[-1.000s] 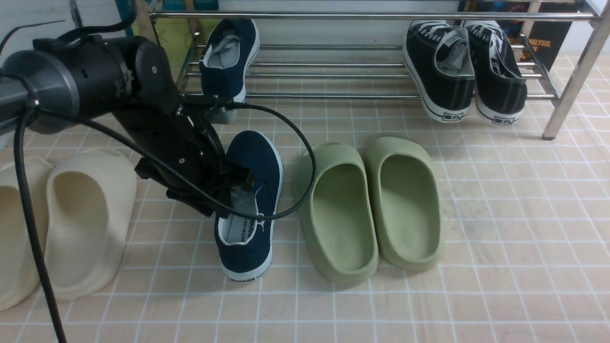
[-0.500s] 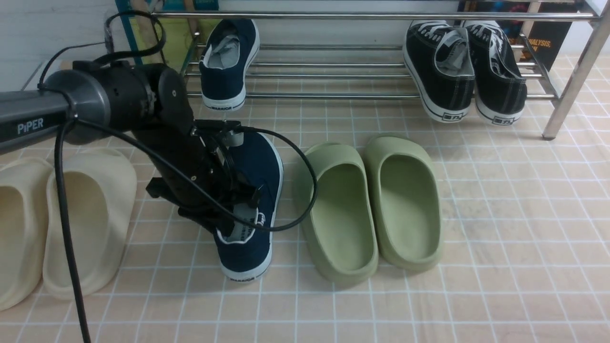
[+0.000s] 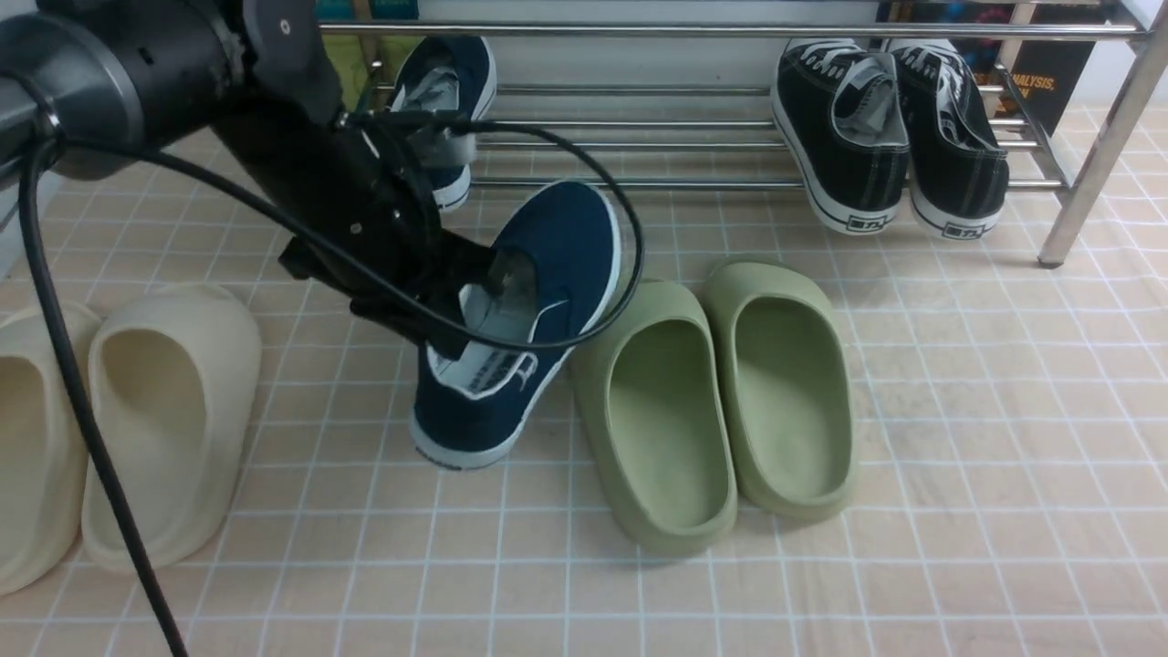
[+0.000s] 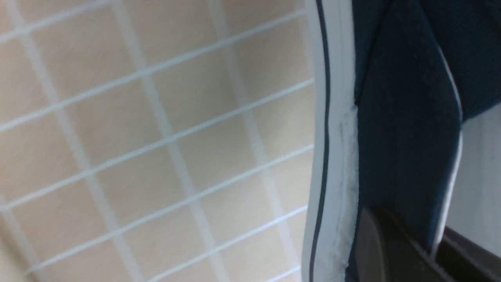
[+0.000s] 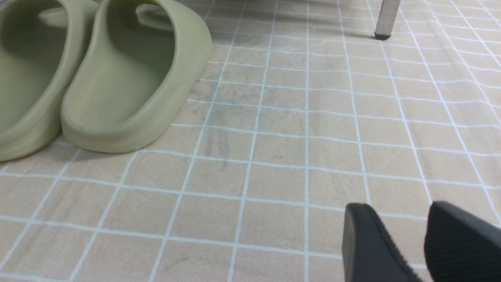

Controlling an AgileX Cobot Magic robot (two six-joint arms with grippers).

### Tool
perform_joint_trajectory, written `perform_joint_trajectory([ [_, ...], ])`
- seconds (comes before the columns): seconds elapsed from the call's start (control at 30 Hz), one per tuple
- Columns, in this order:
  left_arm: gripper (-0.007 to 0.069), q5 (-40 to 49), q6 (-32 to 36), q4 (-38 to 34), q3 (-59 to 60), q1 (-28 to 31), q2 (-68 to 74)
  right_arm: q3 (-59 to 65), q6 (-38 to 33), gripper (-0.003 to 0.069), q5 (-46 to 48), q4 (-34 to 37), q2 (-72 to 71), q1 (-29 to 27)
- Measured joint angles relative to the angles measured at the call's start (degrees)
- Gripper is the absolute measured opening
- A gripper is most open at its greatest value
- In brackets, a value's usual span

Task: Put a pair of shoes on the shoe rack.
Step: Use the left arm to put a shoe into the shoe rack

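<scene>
Within the last second you pinched your left gripper shut on the collar edge of the navy shoe and raised it toe-first, swinging it toward the shoe rack. Its mate already sat there, so this looked like the final carry. Your right gripper hung spread and idle.

L arm: grey/blk, round joint | cable: blk, looped | R fingers: blk, ribbed

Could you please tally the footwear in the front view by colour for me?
Navy sneakers: 2
Black sneakers: 2
Green slippers: 2
Cream slippers: 2
Total: 8
</scene>
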Motion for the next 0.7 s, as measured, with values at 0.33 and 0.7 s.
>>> perform_joint_trajectory([
  [0.33,0.0029,-4.7,-4.9,-0.6,-15.8,-1.4,9.0,0.0,0.0,0.0239,0.0,0.0,0.0,0.0],
  [0.7,0.0028,-13.6,-16.1,6.0,-30.8,-1.4,19.7,0.0,0.0,0.0239,0.0,0.0,0.0,0.0],
])
